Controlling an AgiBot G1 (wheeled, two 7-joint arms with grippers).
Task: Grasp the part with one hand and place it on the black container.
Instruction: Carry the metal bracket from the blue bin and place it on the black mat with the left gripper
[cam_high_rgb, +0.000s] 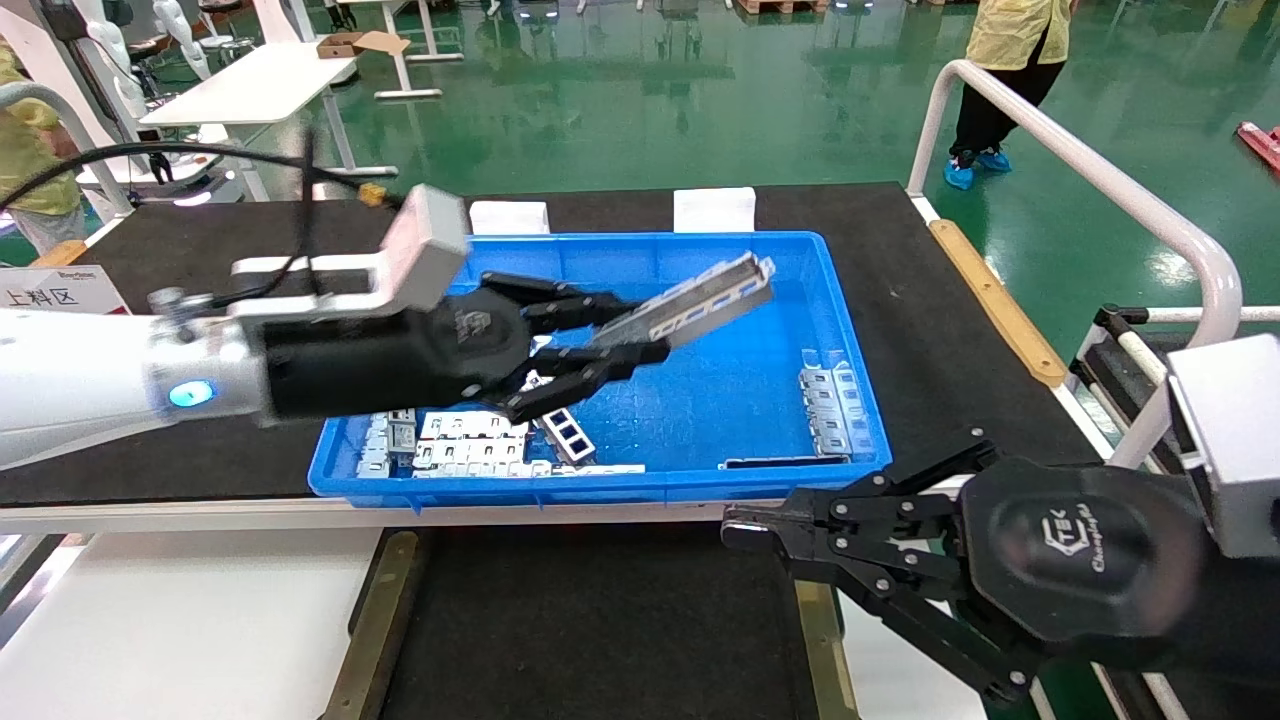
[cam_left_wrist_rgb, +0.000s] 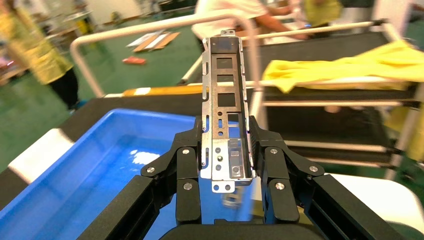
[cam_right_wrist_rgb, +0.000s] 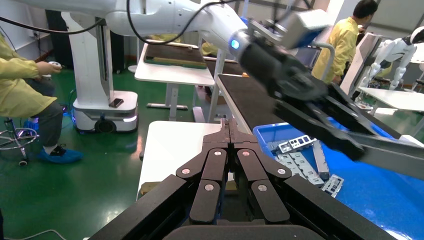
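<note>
Left hand (cam_high_rgb: 600, 345) is out over the blue crate (cam_high_rgb: 850, 400), raised above its floor, fingers (cam_left_wrist_rgb: 272, 165) pinching the part (cam_high_rgb: 690, 300) at its near end. The bracket sticks out past the fingertips toward the crate's far right corner, tilted up, cutouts visible along it. In the left wrist view both finger pads press on the folded side edges, so the grip looks firm and centred; an end grip likely leaves the free length clear to lay down flat.

Loose white perforated plates (cam_high_rgb: 465, 440) sit heaped in the crate's near left corner below the hand, more brackets (cam_high_rgb: 830, 405) by the right wall, untouched.

Black container (cam_high_rgb: 590, 630) with brass side strips (cam_high_rgb: 372, 630) lies on the surface nearer the robot than the crate, nothing on it; carry not done yet.

Right hand (cam_high_rgb: 745, 530) is parked low at the container's right edge, fingers pressed together, holding nothing.
</note>
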